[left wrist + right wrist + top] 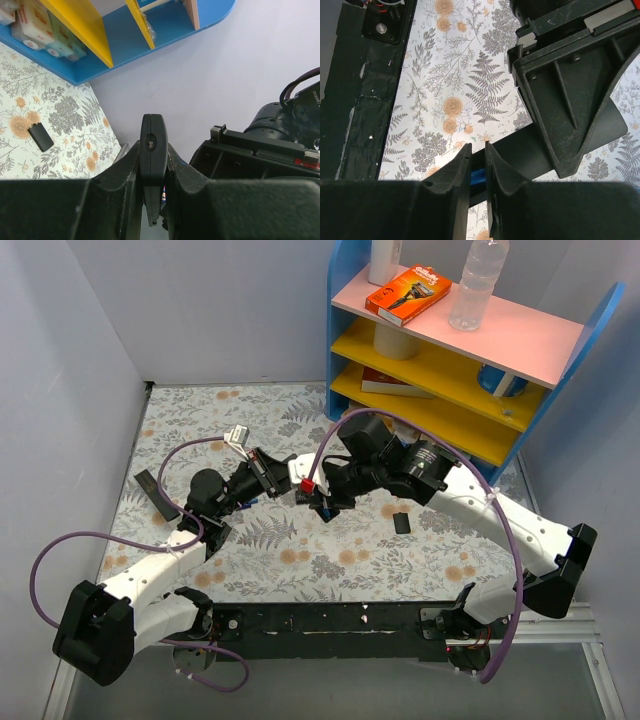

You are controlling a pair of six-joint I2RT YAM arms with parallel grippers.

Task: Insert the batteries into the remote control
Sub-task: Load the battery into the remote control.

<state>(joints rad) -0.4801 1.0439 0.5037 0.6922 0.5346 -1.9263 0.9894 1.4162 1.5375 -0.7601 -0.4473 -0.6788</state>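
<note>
Grey walls [70,360] close in a table [290,410] spread with a floral cloth, and a black mounting rail [330,618] runs along its near edge. At far left a thin black strip [156,494] lies on the cloth close to the wall, well apart from both arms.

The left gripper [153,161] is clamped on the remote control [152,137]. In the left wrist view the remote shows its narrow edge. Its long axis runs straight out between the fingers, and its far end reaches past the fingertips toward the wall, off the cloth. In the right wrist view the same bar slants from lower left up to the right, under the left gripper's body.

Just right of it, mid-table, the right gripper [477,154] meets the remote's lower end. Its fingers are nearly together, leaving only a slim gap, and they hold nothing; a blue battery [478,175] lies in the remote, behind the fingertips. Whether the cell is fully in its slot I cannot tell.

Bare cloth lies open between the grippers and the rail. Further right a small black rectangle [402,522] lies flat, near the right arm but not touching it. At the back right corner stands a blue, yellow and pink shelf unit [340,310] with an orange box [407,293] and a clear bottle [478,280] on its top board.
</note>
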